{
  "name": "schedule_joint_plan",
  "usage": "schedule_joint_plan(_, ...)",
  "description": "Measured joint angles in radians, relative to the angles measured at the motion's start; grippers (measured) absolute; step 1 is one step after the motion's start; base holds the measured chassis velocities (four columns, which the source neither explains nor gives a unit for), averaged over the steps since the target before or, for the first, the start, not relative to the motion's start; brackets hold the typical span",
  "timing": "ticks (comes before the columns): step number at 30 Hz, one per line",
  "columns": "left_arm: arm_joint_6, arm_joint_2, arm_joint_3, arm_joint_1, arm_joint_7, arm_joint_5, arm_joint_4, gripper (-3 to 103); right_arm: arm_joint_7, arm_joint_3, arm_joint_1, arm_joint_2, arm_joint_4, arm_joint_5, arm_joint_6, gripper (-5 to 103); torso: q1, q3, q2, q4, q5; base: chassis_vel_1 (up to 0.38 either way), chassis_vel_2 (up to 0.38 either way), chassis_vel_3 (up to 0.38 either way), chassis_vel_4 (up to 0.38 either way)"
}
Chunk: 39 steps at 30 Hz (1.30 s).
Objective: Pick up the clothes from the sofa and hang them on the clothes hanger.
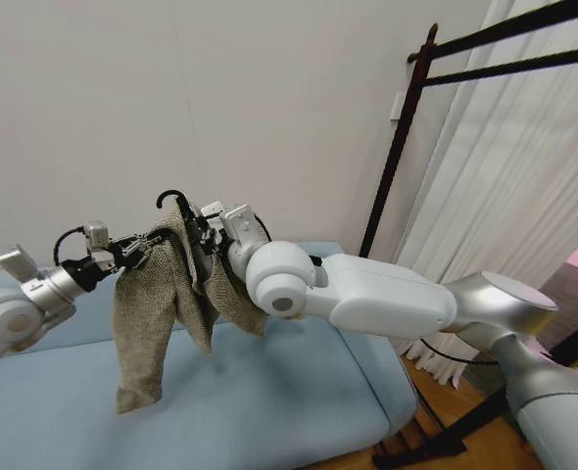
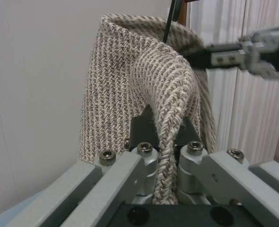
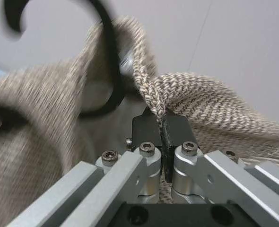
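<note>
From my head camera I see both arms stretched forward, holding a beige knitted garment (image 1: 157, 313) up over the pale blue sofa (image 1: 299, 401). My left hand (image 1: 144, 251) is at the garment's left shoulder and my right hand (image 1: 203, 233) is just to the right of it. A black hanger hook (image 1: 171, 198) rises from the neck between them. My left wrist camera adds what the head view misses: that hand is pinched tight on a thick rolled edge of the knit, with my right hand farther off. My right wrist camera shows that hand clamped on a plaited seam, the hook curving just beyond. Behind is a plain white wall (image 1: 220, 88). At the far right a dark clothes rack (image 1: 399, 147) stands beside a white curtain (image 1: 509, 196).
</note>
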Motion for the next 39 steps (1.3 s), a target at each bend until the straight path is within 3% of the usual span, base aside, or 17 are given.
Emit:
schedule_joint_plan(7,0.001,0.001,-0.003,0.005,0.005,0.001,-0.002,3,0.003,0.027,0.016,0.013,-0.005,-0.001,-0.001,1,0.0,0.0,0.0,-0.0001,0.0,0.0,0.0,0.0,0.0)
schedule_joint_plan(17,0.002,0.005,-0.007,0.004,0.01,0.0,0.0,3,0.03,-0.04,-0.034,0.006,0.031,0.006,-0.003,-1,0.0,0.0,0.0,-0.0001,-0.0001,0.0,0.0,0.0,0.0)
schedule_joint_plan(20,-0.001,0.004,-0.013,0.003,0.015,-0.005,-0.001,3,0.039,-0.035,-0.034,0.003,0.009,0.006,-0.006,16,0.0,0.0,0.0,-0.0001,0.0,0.0,0.0,0.0,0.0)
schedule_joint_plan(22,-0.003,0.003,-0.013,0.001,0.014,-0.006,0.0,3,0.039,-0.032,-0.031,0.0,0.01,0.007,-0.006,16,0.0,0.0,0.0,0.0,0.0,0.0,0.0,0.0,0.0)
schedule_joint_plan(26,-0.014,-0.01,-0.014,-0.021,0.008,-0.012,0.007,3,0.039,-0.024,-0.017,-0.02,0.028,0.022,-0.006,37,0.0,0.0,0.0,-0.0001,0.0,0.0,0.0,0.0,0.0)
schedule_joint_plan(28,-0.016,-0.015,-0.014,-0.029,0.007,-0.015,0.009,3,0.038,-0.023,-0.013,-0.026,0.035,0.027,-0.005,37,0.0,0.0,0.0,-0.0001,0.0,0.0,0.0,0.0,0.0)
schedule_joint_plan(32,-0.023,-0.026,-0.015,-0.039,0.006,-0.018,0.015,3,0.039,-0.019,0.002,-0.044,0.061,0.046,-0.001,59,0.0,0.0,0.0,-0.0001,0.0,0.0,0.0,0.0,0.0)
schedule_joint_plan(37,-0.03,-0.034,-0.018,-0.04,0.01,-0.019,0.02,3,0.027,-0.007,0.025,-0.069,0.079,0.064,-0.001,70,0.0,0.0,0.0,0.0,0.0,0.0,0.0,0.0,0.0)
schedule_joint_plan(39,-0.032,-0.037,-0.019,-0.041,0.018,-0.019,0.025,3,-0.003,0.005,0.047,-0.092,0.078,0.071,-0.005,80,0.0,0.0,0.0,0.0,0.0,0.0,0.0,0.0,0.0)
